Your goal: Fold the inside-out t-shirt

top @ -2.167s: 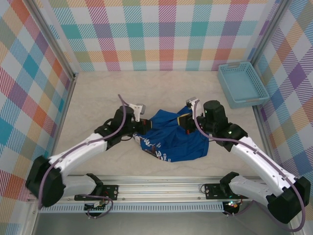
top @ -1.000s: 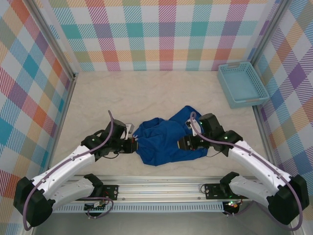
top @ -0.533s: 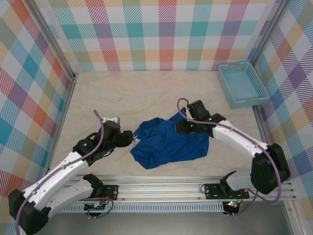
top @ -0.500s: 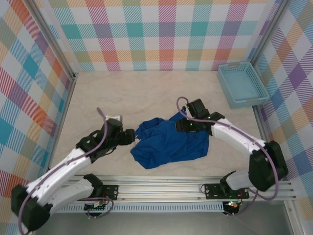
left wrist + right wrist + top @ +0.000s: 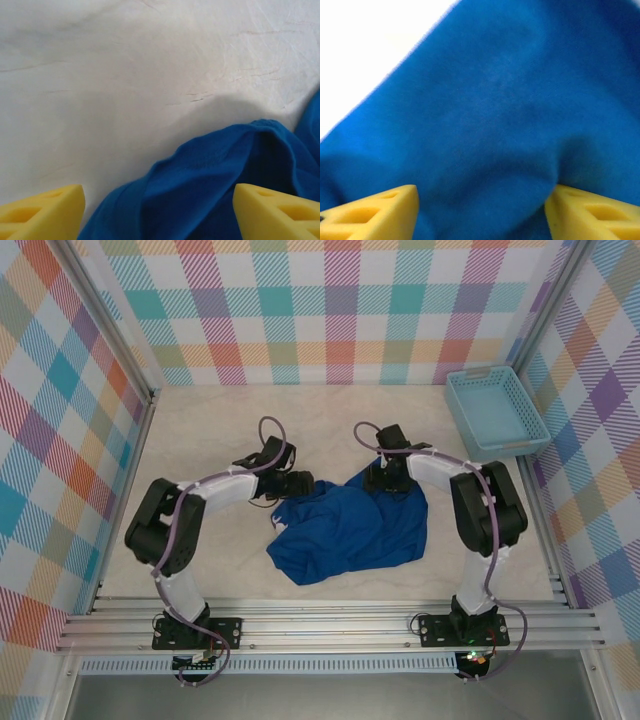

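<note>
From above, the inside-out t-shirt [image 5: 350,528] lies crumpled in a loose heap on the pale table [image 5: 220,430], near its middle and well apart from the light-blue basket [image 5: 495,412] at the far right corner. The left gripper [image 5: 300,483] sits low at the shirt's upper left edge. The right gripper [image 5: 385,480] is at its upper right corner, over the cloth.

In the left wrist view, the two yellow fingertips [image 5: 42,212] stand wide apart at the bottom corners. A raised fold of blue cloth lies between them without being pinched, so the jaws are spread and grip nothing. Bare table is beyond the fold.

In the right wrist view, the yellow fingertips [image 5: 375,212] are likewise spread wide. Rumpled blue cloth bulges between and beyond them, loose rather than clamped, so these jaws also stand apart.
</note>
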You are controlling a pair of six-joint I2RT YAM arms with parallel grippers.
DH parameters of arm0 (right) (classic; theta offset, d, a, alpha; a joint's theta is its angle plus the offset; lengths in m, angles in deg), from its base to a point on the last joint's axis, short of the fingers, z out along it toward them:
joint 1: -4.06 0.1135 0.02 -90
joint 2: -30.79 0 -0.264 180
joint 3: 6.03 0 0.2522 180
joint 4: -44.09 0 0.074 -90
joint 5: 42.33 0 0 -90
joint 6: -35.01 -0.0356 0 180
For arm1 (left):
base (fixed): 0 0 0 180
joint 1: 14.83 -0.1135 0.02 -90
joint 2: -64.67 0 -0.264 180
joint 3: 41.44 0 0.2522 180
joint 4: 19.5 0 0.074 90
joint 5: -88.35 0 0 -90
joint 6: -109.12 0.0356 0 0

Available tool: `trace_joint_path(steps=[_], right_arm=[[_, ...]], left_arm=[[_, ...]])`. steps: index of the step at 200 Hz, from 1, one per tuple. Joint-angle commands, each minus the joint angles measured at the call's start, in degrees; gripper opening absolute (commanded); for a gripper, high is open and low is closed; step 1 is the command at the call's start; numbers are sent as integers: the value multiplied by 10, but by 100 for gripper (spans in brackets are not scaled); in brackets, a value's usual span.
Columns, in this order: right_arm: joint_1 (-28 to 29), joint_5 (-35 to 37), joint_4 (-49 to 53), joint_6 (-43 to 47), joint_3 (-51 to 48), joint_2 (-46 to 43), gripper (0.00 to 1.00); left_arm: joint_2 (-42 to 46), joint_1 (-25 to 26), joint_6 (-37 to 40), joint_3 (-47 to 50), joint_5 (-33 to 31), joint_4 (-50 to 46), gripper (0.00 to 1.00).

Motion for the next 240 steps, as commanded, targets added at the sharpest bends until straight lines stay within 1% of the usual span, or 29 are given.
trace_joint_path(steps=[1,10,20,26,43,49,61,81,101,122,134,143,146,162,172,179,183,190,195,202,209,217,226,240], right_arm=[[4,-25,8,-10,17,22,51],[4,-22,-1,-9,18,22,37],[2,-16,-6,-5,27,21,22],[0,-12,-7,-1,36,17,15],[-10,-9,-17,9,64,-4,1],[-16,-14,-21,11,77,-15,0],[-28,-24,-34,13,105,-44,0],[-44,-39,-65,23,150,-102,0],[-49,-42,-93,39,187,-163,0],[-48,-43,-117,47,176,-233,0],[-48,-41,-121,47,143,-276,0],[-49,-34,-130,44,100,-312,0],[-49,-32,-132,43,84,-325,1],[-49,-5,-129,31,-14,-392,13],[-49,19,-122,21,-82,-438,24],[-48,39,-108,10,-127,-466,28],[-49,51,-101,3,-152,-480,30],[-49,72,-84,-7,-192,-506,33],[-49,89,-71,-13,-219,-522,39],[-49,107,-57,-16,-255,-542,46],[-50,108,-52,-17,-277,-553,49],[-48,92,-48,-17,-297,-561,52],[-49,58,-47,-17,-307,-562,54],[-44,-15,-71,-16,-316,-553,55]], left_arm=[[-33,2,-18,-5,75,41,65],[-41,2,-20,-7,79,51,57],[-51,2,-19,-14,83,60,45],[-56,1,-17,-22,83,59,35],[-55,-10,-9,-43,94,62,9],[-49,-18,-10,-51,101,66,0],[-21,-37,-11,-68,109,77,0],[42,-62,7,-123,101,70,0],[107,-65,43,-171,87,81,0],[175,-65,62,-177,91,108,0],[211,-64,63,-155,101,118,0],[238,-64,62,-124,116,129,0],[248,-64,61,-113,120,132,0],[296,-58,57,-40,137,135,0],[324,-54,51,15,143,132,0],[341,-49,50,54,150,126,0],[351,-47,49,77,153,121,3],[366,-42,51,112,161,111,11],[379,-41,50,135,163,101,17],[393,-36,47,167,161,91,21],[407,-32,43,197,158,87,25],[422,-31,32,225,141,80,33],[439,-31,22,246,116,64,42],[463,-30,6,256,53,21,48]])
